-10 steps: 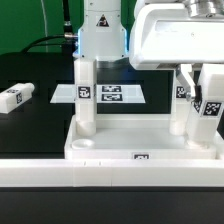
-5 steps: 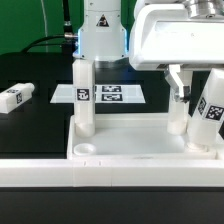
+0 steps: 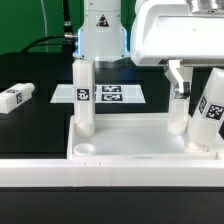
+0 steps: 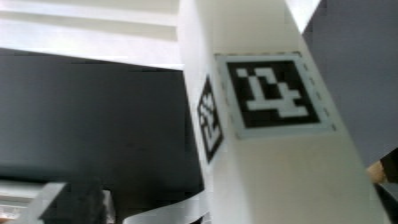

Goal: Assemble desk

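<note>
Where the desk tray sits just behind the long white wall on the black tabletop, you have three legs standing in it. One upright leg is in its far corner on the exterior view's left. A second upright leg is toward the right, and a tilted leg just beside it leans rightward. The round socket in the tray's near left corner is empty. Your claw hangs released over the right-hand pair, its visible finger clear of the tilted leg, whose tag fills the wrist view. A loose leg lies at the tabletop's left edge, with open black surface between it and the tray. The marker board lies behind the tray.
</note>
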You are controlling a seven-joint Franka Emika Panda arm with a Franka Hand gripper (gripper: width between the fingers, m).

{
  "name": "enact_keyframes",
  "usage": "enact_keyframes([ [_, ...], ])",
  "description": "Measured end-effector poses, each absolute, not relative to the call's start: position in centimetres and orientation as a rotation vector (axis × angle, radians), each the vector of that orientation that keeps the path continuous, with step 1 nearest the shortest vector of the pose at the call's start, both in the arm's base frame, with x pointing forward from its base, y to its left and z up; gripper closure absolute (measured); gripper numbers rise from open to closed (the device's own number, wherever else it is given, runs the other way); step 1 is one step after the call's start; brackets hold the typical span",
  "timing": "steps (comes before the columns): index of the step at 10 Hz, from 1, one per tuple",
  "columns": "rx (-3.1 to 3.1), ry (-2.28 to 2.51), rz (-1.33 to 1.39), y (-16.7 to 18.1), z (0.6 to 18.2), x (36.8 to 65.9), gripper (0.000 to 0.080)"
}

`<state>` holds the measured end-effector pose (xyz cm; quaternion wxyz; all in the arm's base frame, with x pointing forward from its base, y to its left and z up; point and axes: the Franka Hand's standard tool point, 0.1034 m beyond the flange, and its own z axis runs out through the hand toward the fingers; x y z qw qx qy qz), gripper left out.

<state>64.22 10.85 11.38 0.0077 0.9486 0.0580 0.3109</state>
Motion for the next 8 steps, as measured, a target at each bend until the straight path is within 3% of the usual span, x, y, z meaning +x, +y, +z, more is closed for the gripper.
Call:
enact_keyframes([
  [2,2.966,0.183,0.974,11.0,11.6,64.3,0.015],
  [6,2.97,0.186,0.993,11.2,13.7,64.6,0.015],
  [8,2.983,0.187,0.954,11.3,13.4,64.5,0.015],
])
